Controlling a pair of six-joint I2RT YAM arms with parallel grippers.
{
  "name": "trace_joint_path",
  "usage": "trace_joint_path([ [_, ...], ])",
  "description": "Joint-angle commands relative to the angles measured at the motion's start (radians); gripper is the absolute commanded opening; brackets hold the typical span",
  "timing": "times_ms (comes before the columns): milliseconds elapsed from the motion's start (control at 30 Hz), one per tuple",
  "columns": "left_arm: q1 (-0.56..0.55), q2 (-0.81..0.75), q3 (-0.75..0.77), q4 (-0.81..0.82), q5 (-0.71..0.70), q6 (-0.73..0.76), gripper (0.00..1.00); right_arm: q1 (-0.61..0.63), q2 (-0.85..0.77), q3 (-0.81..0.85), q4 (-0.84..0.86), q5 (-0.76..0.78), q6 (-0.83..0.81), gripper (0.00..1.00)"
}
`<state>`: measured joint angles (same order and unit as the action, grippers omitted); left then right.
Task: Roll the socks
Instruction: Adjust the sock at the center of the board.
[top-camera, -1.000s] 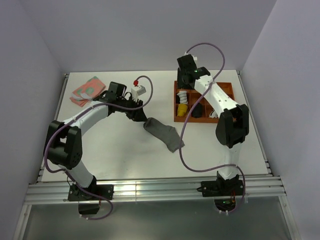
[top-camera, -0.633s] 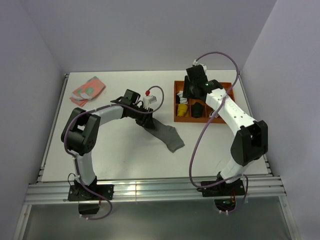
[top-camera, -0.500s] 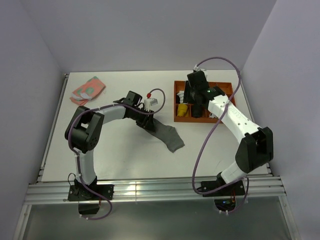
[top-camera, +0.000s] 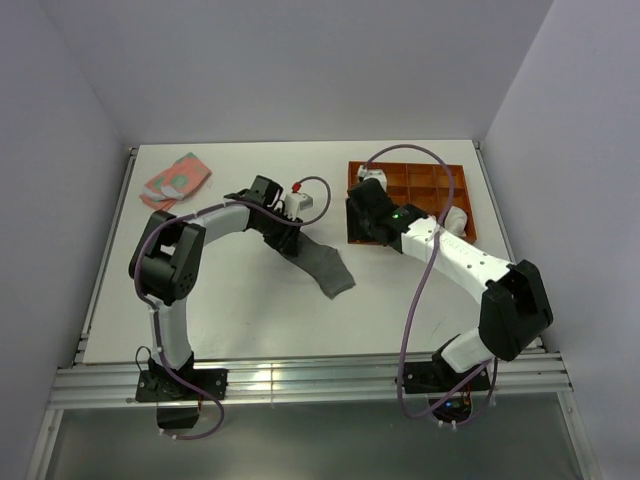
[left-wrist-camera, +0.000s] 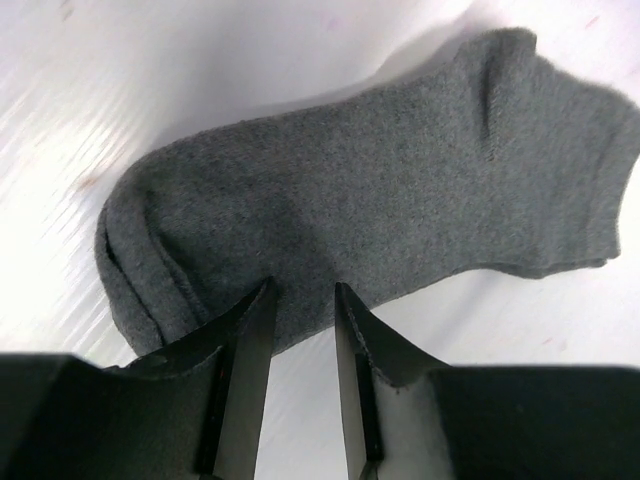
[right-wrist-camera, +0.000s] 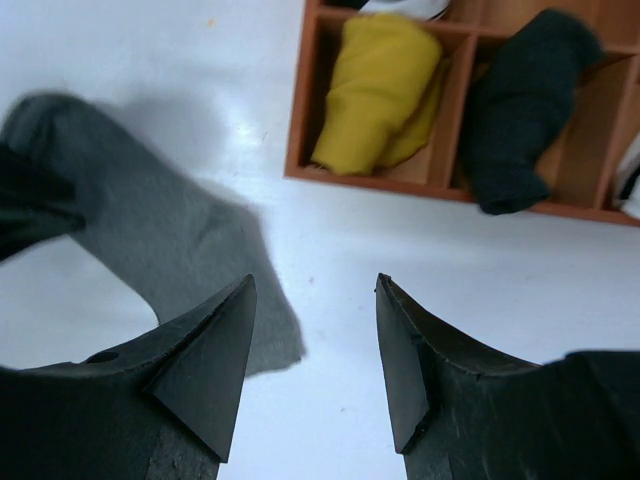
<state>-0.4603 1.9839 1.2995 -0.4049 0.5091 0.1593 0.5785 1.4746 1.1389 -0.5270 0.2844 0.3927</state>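
Grasp stage: left claw (left-wrist-camera: 302, 290), narrowly parted over the flat plain grey fabric sock (left-wrist-camera: 400, 180), should next pinch its edge; right claw (right-wrist-camera: 314, 282) open, empty.

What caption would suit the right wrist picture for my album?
Open jaws over a table: grey sock left, tray beyond holding a yellow bundle and a black bundle.

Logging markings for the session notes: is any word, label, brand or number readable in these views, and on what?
None readable. The grey sock, orange tray, yellow bundle and black bundle carry no print; the pink patterned cloth shows green shapes, no letters. The right arm shows only a green light, no legible label.
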Motion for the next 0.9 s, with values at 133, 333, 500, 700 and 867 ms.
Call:
trace_joint_path([
  [133,0.060,-0.030,-0.011,-0.232,-0.173,0.247,0.36,0.118,-0.001,-0.047,0.084,0.019,0.003,0.59],
  [333,0.084,-0.076,-0.049,-0.273,-0.153,0.358,0.36,0.213,0.156,-0.019,0.130,0.021,0.017,0.56],
  [500,0.104,-0.085,-0.055,-0.282,-0.116,0.365,0.36,0.234,0.292,0.019,0.188,-0.002,0.057,0.48],
  [700,0.127,-0.077,-0.049,-0.290,-0.090,0.355,0.36,0.291,0.380,0.051,0.214,-0.028,0.067,0.45],
  [867,0.141,-0.071,-0.043,-0.292,-0.070,0.352,0.36,0.359,0.408,0.029,0.183,0.013,0.123,0.44],
])
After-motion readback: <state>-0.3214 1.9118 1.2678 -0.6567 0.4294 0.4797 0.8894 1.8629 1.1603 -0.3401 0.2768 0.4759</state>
